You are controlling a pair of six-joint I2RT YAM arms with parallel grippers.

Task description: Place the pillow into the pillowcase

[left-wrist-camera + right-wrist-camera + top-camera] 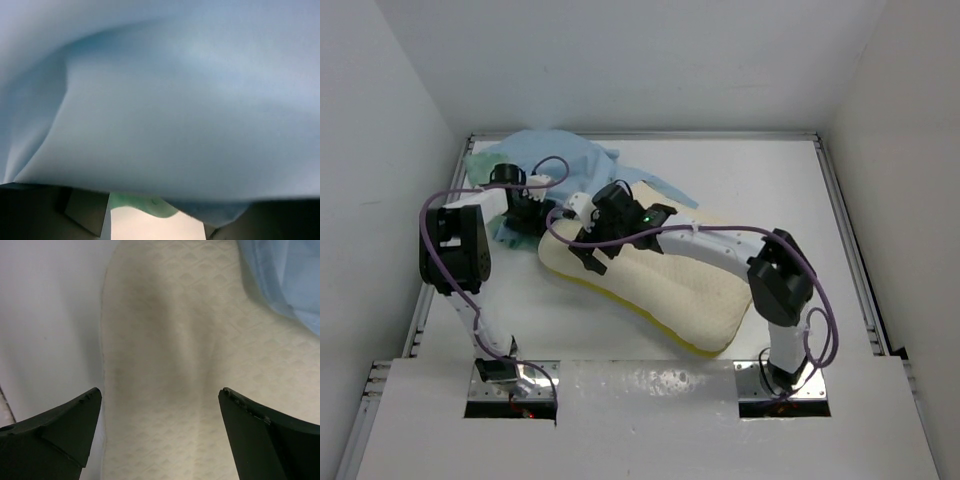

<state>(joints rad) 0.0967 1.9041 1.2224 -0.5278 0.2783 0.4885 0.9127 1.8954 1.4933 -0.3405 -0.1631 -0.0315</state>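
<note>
The cream pillow [660, 285] lies slantwise across the middle of the table, its yellow band along the near edge. The light blue pillowcase [555, 155] is bunched at the back left, reaching the pillow's left end. My left gripper [527, 212] is at the pillowcase's edge. In the left wrist view the blue cloth [175, 100] drapes over the fingertips, a mint green patch [145, 204] shows below, and the finger [85, 217] bases stand apart. My right gripper [588, 250] is open and empty just above the pillow's [165, 340] left end, with blue cloth [285, 275] beside it.
The white table [760, 180] is boxed in by white walls at the back and both sides, with metal rails along the left and right edges. Purple cables loop off both arms. The right arm stretches across the pillow.
</note>
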